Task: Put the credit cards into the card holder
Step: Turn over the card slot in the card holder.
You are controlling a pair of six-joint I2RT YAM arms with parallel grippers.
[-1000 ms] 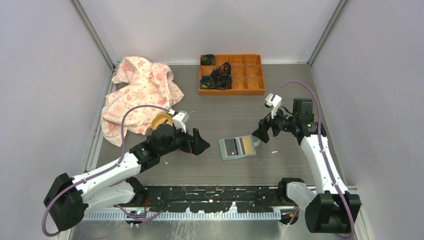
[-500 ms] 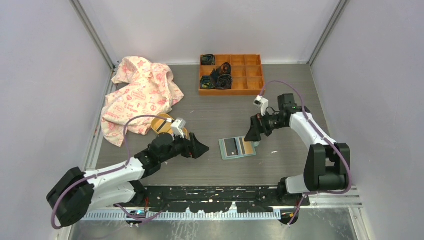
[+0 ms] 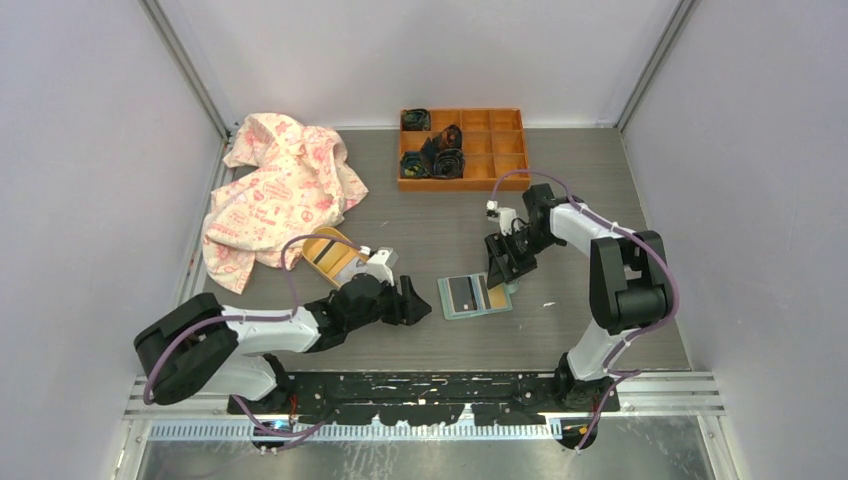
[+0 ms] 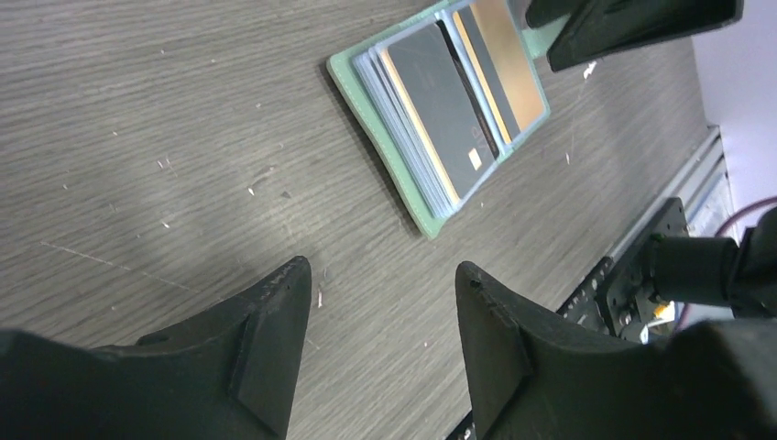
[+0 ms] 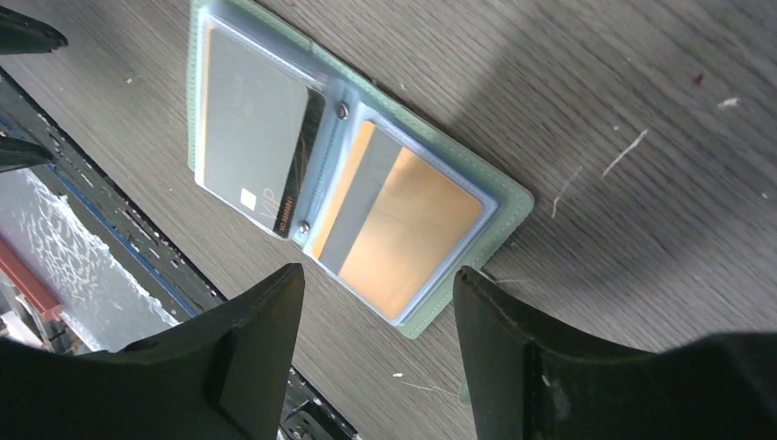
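A: Where is the holder lying?

B: It is lying open and flat on the table, near the front, between the two grippers. Its mint cover is facing down and its clear sleeves are facing up.

A: Are the cards showing?

B: Yes, two are sitting inside the sleeves. A grey card is filling one side. An orange card with a dark stripe is filling the other side. In the left wrist view more sleeves are showing under the grey one, but I cannot tell if anything is sitting in them.

A: What is the left gripper doing?

B: It is hanging low over the table, just beside the left edge of the holder and apart from it. Its jaws are standing apart and nothing is sitting between them.

A: And the right gripper?

B: It is hovering at the far right corner of the holder, on the side of the orange card. Its jaws are also standing apart, grasping nothing. Only the holder and the table are showing through the gap. I cannot tell if a fingertip is touching the cover.

A: What else is lying on the table?

B: An orange tray is standing at the back, with dark rolls in some compartments. A pink-patterned cloth is lying at the back left. A yellow dish is sitting just beside the cloth, near the left arm.
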